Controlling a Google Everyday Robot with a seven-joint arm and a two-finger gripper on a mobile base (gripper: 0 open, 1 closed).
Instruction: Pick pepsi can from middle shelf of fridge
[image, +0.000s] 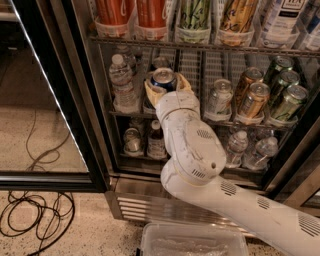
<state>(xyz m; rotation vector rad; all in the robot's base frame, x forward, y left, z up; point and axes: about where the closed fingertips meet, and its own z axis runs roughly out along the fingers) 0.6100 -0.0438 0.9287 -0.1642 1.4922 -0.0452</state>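
Observation:
The pepsi can (164, 78), blue with a silver top, is held just off its lane on the middle shelf (131, 114) of the fridge (136, 206). My gripper (166, 86) reaches into the shelf from below. Its tan fingers (150, 93) press against the can on the left and right, so it is shut on it. The white arm hides the lower part of the can. Another can top shows right behind it.
A water bottle (121, 80) stands left of the can, and a silver can (220, 97), gold cans (252, 96) and green cans (287, 95) to the right. Tall cans fill the shelf above and bottles the shelf below. The glass door stands open at left. Cables (35, 215) and a plastic bin (195, 242) lie on the floor.

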